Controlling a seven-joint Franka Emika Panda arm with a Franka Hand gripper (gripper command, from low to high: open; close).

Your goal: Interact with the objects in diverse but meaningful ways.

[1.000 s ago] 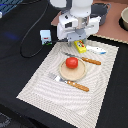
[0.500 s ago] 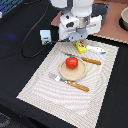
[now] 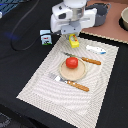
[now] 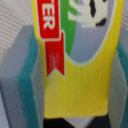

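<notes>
My gripper is shut on the yellow rectangular packet and holds it upright over the far edge of the striped placemat. In the wrist view the packet, with red and green print, fills the gap between the teal pads. The red tomato sits on a round wooden plate. The white carton with green-blue print stands at the exterior view's left of my gripper. The white tube with a blue end lies at its right.
A wooden-handled knife lies behind the plate and a wooden-handled fork in front of it. A grey pot and a bowl stand at the back right. A black cable crosses the dark table.
</notes>
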